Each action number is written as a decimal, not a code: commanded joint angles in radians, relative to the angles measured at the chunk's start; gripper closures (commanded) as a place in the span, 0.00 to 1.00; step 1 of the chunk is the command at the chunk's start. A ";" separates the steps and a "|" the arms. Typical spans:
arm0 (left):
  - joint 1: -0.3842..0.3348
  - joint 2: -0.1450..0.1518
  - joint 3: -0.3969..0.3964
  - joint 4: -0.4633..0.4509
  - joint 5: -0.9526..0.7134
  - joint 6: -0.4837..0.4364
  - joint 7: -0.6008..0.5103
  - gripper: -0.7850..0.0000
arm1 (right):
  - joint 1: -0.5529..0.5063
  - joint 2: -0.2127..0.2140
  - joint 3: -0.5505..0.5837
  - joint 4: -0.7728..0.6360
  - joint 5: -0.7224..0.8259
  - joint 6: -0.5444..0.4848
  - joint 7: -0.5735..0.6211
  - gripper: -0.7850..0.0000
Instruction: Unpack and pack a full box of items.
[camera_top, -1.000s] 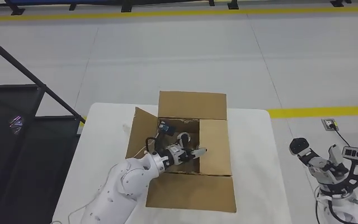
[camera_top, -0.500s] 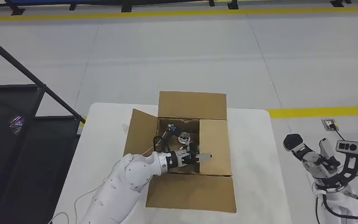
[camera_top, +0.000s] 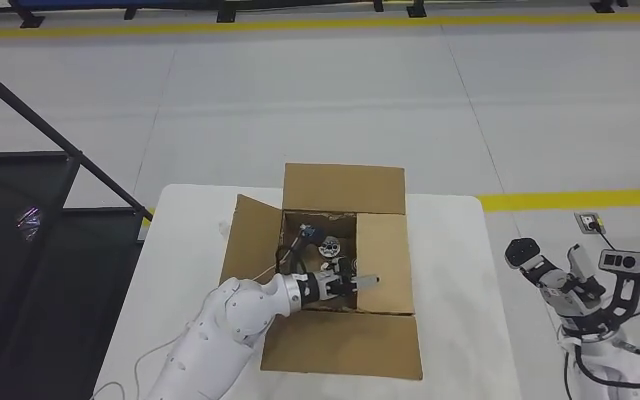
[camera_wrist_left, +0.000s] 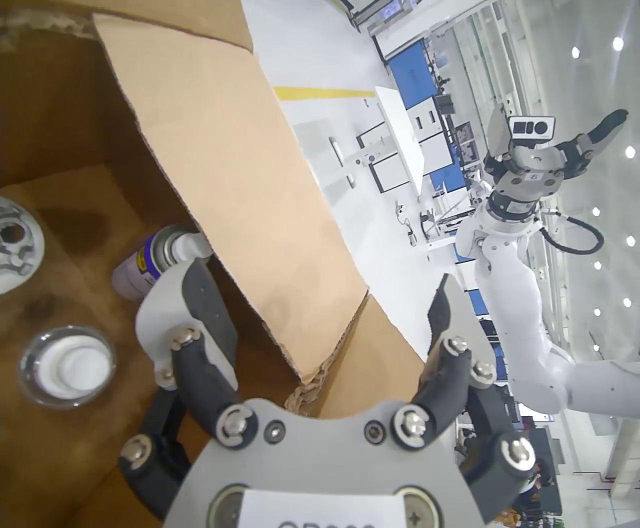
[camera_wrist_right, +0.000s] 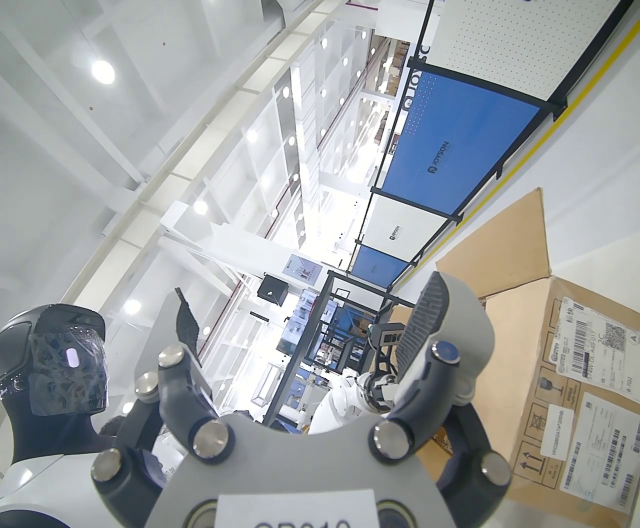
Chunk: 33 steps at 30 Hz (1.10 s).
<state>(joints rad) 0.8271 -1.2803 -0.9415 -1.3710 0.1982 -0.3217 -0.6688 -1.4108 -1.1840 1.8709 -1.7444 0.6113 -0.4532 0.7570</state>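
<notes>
Cardboard box (camera_top: 345, 188) on the counter (camera_top: 180, 250) held a spray can (camera_wrist_left: 145, 265) lying on its side, nozzle end just beyond the open left pincer (camera_wrist_left: 320, 280); the open right pincer (camera_wrist_right: 308, 302) hung well apart.

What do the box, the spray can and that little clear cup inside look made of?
Box: matte brown corrugated cardboard; fluting shows along its cut flap edge. Spray can: probably metal, glossy printed body, with a white plastic-looking nozzle. Clear cup: transparent rim, glass or plastic, cannot tell.
</notes>
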 joint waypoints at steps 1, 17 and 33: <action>-0.009 -0.004 0.010 0.017 -0.017 0.013 -0.010 0.00 | 0.003 0.001 0.001 0.003 0.008 0.008 -0.006 0.00; -0.091 -0.042 0.064 0.170 -0.225 -0.105 -0.112 0.00 | 0.016 0.008 0.015 0.066 0.070 0.006 0.023 0.00; -0.102 -0.054 0.066 0.217 -0.239 -0.103 -0.088 0.00 | 0.093 0.014 -0.070 0.151 -0.031 0.086 -0.010 0.00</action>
<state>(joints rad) 0.7246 -1.3334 -0.8769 -1.1573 -0.0375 -0.4240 -0.7627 -1.3320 -1.1702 1.8104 -1.6143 0.6003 -0.3693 0.7627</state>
